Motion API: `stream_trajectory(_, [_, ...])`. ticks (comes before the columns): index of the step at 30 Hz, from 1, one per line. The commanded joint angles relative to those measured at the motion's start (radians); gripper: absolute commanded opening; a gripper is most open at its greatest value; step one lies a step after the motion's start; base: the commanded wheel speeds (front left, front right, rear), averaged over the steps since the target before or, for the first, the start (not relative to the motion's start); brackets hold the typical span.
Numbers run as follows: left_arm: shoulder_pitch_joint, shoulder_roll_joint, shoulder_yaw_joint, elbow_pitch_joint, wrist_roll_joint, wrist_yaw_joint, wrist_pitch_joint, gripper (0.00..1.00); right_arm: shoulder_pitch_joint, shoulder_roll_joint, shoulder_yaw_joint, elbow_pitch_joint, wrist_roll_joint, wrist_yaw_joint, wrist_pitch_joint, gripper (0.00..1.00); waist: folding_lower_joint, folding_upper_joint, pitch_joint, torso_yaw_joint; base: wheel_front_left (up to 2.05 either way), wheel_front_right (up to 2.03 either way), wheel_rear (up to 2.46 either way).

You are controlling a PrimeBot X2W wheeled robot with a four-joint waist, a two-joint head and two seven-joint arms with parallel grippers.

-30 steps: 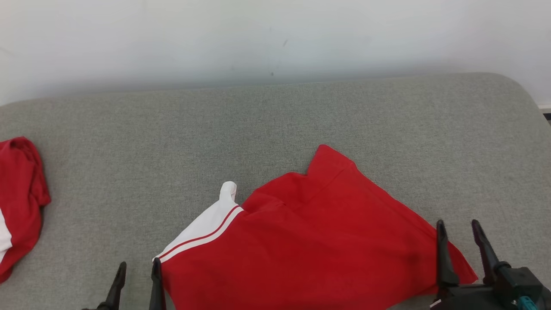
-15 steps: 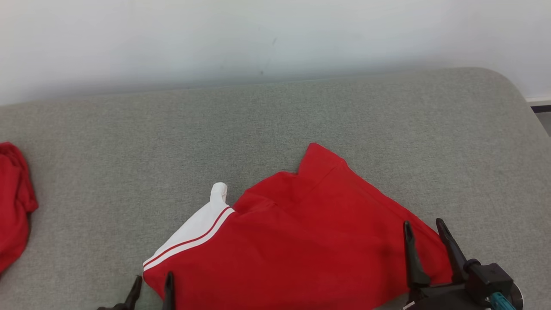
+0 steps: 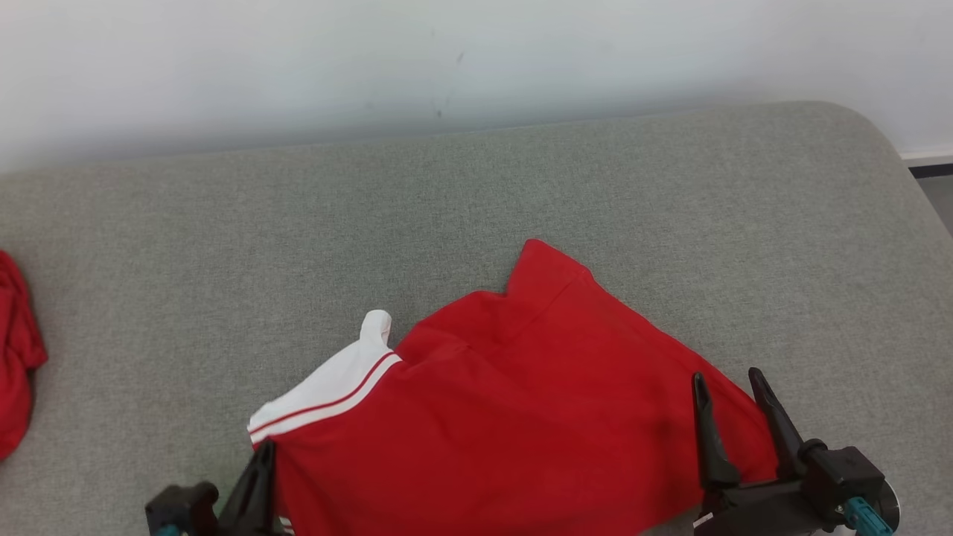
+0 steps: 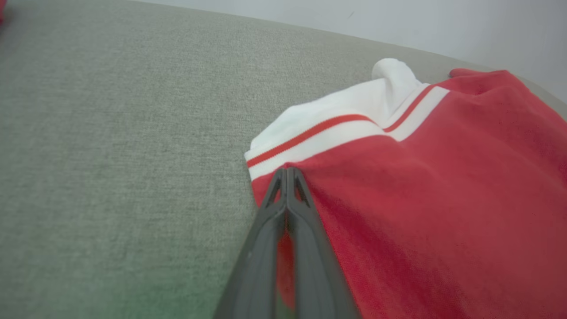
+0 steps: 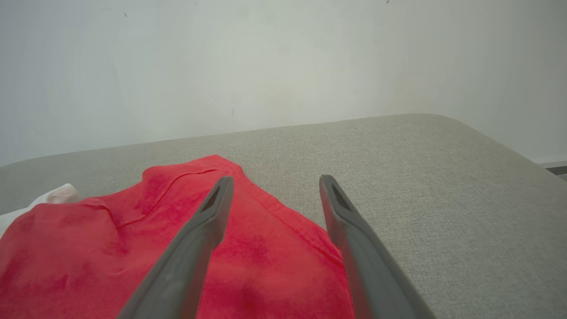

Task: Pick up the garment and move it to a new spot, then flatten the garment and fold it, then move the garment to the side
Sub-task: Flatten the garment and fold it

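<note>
A red garment (image 3: 521,402) with a white, red-striped sleeve (image 3: 327,387) lies crumpled on the grey couch cushion (image 3: 476,208), near its front edge. My left gripper (image 3: 262,450) is shut on the garment's left edge just below the white sleeve; the left wrist view shows the fingertips (image 4: 287,172) pressed together, with red cloth (image 4: 443,199) caught between the fingers. My right gripper (image 3: 727,374) stands open over the garment's right corner, nothing between its fingers. In the right wrist view, its fingers (image 5: 208,221) spread above the red cloth (image 5: 110,248) and the bare cushion.
A second red garment (image 3: 15,387) lies bunched at the cushion's far left. A pale wall (image 3: 476,59) runs along the back. The cushion's rounded right corner (image 3: 886,141) drops off to a strip of floor. Bare cushion stretches behind and left of the garment.
My left gripper, open beside the garment's left edge before, has shut on it. My right gripper has moved left over the garment's right corner. The camera has shifted a little.
</note>
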Motion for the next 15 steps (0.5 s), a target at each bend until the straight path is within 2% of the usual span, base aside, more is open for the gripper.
stream_trajectory(1, [-0.024, 0.007, -0.001, -0.01, -0.006, -0.001, -0.002, 0.0, -0.003, 0.002, -0.001, -0.003, 0.006, -0.002, -0.002, 1.0, -0.0001, 0.0, 0.004, -0.001, 0.0, 0.0, 0.0])
stream_trajectory(8, [-0.107, 0.056, -0.031, -0.083, 0.018, 0.0, -0.002, 0.0, -0.017, 0.002, -0.007, -0.013, 0.011, -0.002, -0.002, 1.0, -0.0001, 0.0, 0.02, -0.008, 0.0, 0.0, 0.0])
stream_trajectory(15, [-0.261, 0.138, -0.102, -0.087, 0.02, 0.0, -0.002, 0.0, -0.046, 0.002, -0.006, -0.016, 0.017, -0.002, -0.002, 1.0, -0.0001, 0.0, 0.058, -0.034, 0.0, 0.0, 0.0])
